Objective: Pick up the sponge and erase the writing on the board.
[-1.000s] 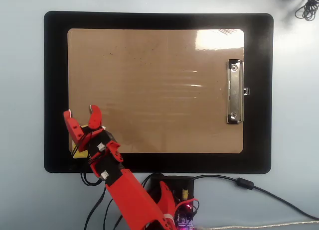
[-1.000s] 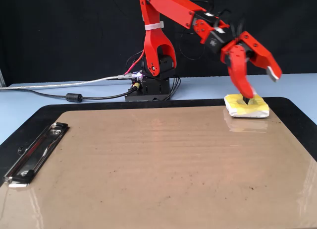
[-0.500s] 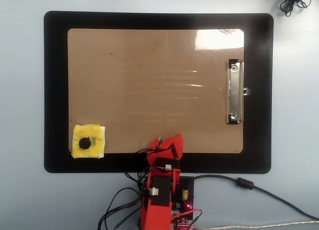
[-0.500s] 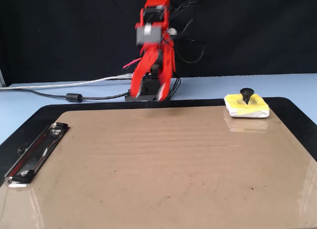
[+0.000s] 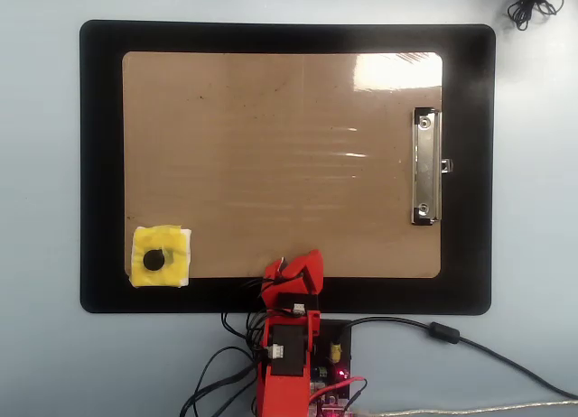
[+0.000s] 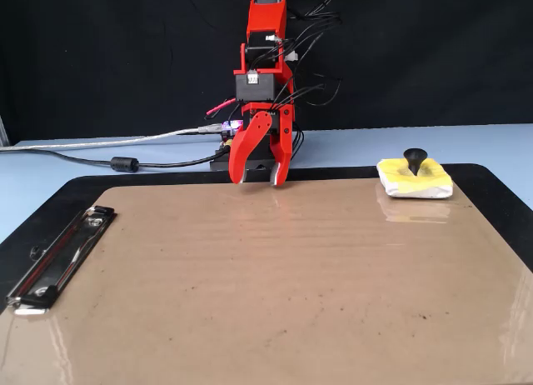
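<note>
Pincer (image 6: 256, 182) spread and empty at the board's (image 5: 280, 164) arm-side edge. Sponge (image 5: 160, 256) sits in the board's corner; recommend pinching its black knob squarely.

One second earlier the tool (image 6: 256, 178) stood over the sponge (image 5: 160, 257) at the board's (image 5: 271, 146) 7 o'clock corner in the overhead view, jaws spread above the sponge, the black knob not between them. It then swung away to the 6 o'clock edge of the board, well apart from the sponge. Half a second earlier it was blurred mid-swing in the fixed view; now it hung tip-down above the mat's (image 6: 150, 185) far edge, jaws parted, nothing between them. The sponge came uncovered. The cable (image 5: 531, 2) at 1 o'clock shifted.
</note>
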